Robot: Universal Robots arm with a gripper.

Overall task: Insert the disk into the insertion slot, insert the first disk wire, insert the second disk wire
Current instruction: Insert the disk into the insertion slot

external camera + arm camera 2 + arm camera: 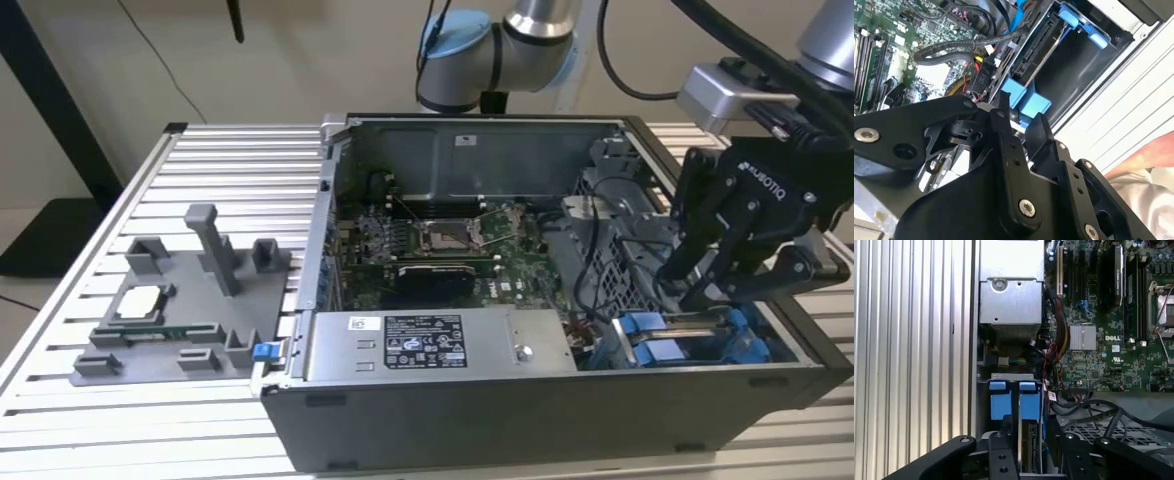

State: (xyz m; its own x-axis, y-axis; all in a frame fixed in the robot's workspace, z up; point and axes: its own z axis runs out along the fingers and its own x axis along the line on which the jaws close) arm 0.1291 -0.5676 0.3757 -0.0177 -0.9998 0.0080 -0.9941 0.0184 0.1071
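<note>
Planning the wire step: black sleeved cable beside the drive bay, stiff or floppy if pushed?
Probably flexible: the black cable lies in a loose curve over the motherboard. Its thick sleeve suggests some springback. One end runs toward the disk, so it may resist pulling.

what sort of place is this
Likely a robotics lab bench: an open grey metal computer case on a slatted aluminium table, a black robot gripper over its blue-railed drive bay.

In the computer case [534, 425], the motherboard [441, 240] lies in the middle, the metal box [427, 345] along the near wall, and the insertion slot [674, 345] in the near corner at the exterior view's right.
</note>
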